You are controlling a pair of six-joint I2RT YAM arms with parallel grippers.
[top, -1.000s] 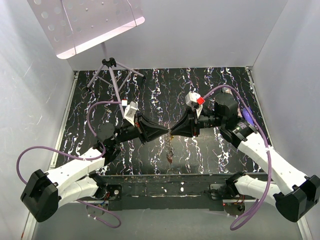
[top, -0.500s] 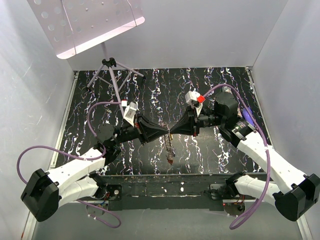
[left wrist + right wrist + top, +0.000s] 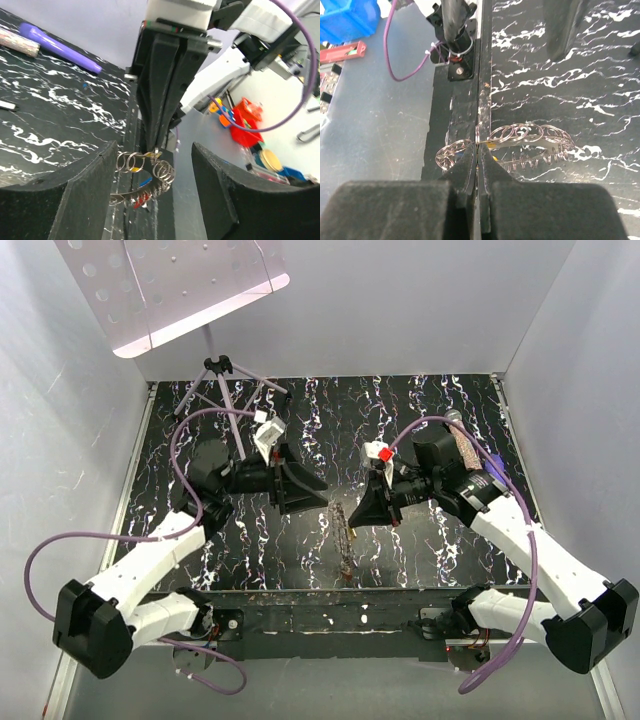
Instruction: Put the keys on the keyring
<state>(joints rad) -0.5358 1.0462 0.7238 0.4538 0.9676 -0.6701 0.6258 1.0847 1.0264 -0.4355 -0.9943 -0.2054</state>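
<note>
keyring: bright copper-coloured wire, polished
table: black, white-veined, smooth, slight sheen
left gripper pads: matt black, grainy
marker pen: glossy purple plastic

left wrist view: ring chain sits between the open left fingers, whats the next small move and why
Probably ease the left gripper forward and shut it on a ring: the ring chain shows between its open fingers, held only at one ring by the shut right gripper, so a second hold would steady it.

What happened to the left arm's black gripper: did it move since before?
Yes. The left arm's black gripper opened and turned a little, staying close to the right arm's black gripper.
</note>
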